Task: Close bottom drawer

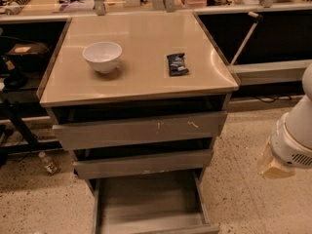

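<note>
The bottom drawer (151,204) sits at six o'clock in the view, pulled well out of the grey cabinet, its grey box interior open to the camera; its front panel runs along the lower edge of the view and is partly cut off there, so its full height cannot be seen. Just above it the middle drawer (144,163) stands slightly out, and above that the top drawer (141,129), the widest, shows pale scratch marks toward its right half; dark gaps above both hide what is inside them.

On the tabletop (141,82) a white bowl (102,56) rests toward nine o'clock and a small dark packet (177,64) toward three o'clock, the two well apart; the print on the packet is too small to read.

The pincer (274,165) hangs at about four o'clock in the view, off the cabinet's right side and apart from every drawer; only a tan piece under the white arm (297,130) shows, the rest is cut off by the right edge, and I cannot tell whether it is spread or pressed together.

A small bottle-like thing (48,162) lies on the speckled floor (243,194) at eight o'clock, hard to make out; the bench (146,6) at twelve o'clock is cropped at the top.
</note>
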Available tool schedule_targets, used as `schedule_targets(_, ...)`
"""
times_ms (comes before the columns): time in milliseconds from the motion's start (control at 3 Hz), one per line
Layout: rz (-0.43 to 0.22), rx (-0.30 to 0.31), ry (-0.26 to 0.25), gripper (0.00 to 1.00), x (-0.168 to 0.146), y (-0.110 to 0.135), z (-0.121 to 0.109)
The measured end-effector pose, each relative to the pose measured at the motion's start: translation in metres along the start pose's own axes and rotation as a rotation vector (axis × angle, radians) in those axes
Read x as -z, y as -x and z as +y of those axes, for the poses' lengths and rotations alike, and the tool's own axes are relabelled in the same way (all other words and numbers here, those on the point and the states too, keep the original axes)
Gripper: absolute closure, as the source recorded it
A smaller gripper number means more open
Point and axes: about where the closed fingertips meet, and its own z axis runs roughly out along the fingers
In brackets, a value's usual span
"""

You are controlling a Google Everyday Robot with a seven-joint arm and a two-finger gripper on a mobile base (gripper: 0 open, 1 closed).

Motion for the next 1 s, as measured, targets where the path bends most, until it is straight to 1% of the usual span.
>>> schedule_targets(333, 0.000, 0.000, 0.000, 1.00, 0.000, 0.000, 0.000)
schedule_targets(667, -0.004, -0.018, 0.033, 1.00, -0.024, -0.003, 0.010)
schedule_targets(1000, 0.000, -0.085, 0.126, 1.00, -0.102, -0.007, 0.028)
